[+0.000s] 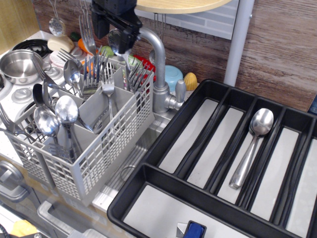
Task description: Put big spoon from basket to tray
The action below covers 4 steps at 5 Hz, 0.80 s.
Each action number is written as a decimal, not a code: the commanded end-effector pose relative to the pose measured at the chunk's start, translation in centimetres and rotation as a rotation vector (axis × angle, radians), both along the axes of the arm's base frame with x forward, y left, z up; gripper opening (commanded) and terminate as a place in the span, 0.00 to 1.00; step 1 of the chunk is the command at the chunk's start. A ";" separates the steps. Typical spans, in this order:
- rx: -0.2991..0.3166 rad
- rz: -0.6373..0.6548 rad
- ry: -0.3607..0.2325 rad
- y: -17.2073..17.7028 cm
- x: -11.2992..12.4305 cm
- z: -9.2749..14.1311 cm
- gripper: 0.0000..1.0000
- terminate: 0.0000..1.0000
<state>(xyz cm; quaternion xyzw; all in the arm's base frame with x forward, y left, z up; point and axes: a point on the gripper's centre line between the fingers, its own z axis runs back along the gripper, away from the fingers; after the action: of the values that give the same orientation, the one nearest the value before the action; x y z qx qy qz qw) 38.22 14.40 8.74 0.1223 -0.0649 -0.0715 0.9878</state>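
The end effector (115,30), above the far-left part of the desk, appears open and empty above the basket (94,153), so grasping a big spoon, carrying and lowering it into the tray (163,134) seems left.

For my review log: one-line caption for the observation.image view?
Gripper is open and empty above the basket; two spoons lie in the tray.

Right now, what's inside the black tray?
Two big spoons lie stacked in a long compartment of the tray, bowls toward the back wall. The other long slots show bare grey bottoms. A blue object sits at the front edge; the tray's right end is out of frame.
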 end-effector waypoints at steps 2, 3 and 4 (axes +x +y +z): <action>0.122 -0.135 -0.097 2.9 1.9 2.8 1.00 0.00; 0.121 -0.161 -0.153 2.5 2.1 1.9 1.00 0.00; 0.103 -0.150 -0.214 1.2 1.9 0.8 1.00 0.00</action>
<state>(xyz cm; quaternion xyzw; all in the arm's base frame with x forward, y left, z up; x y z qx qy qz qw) 39.46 14.90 5.58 0.1560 -0.1520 -0.1409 0.9658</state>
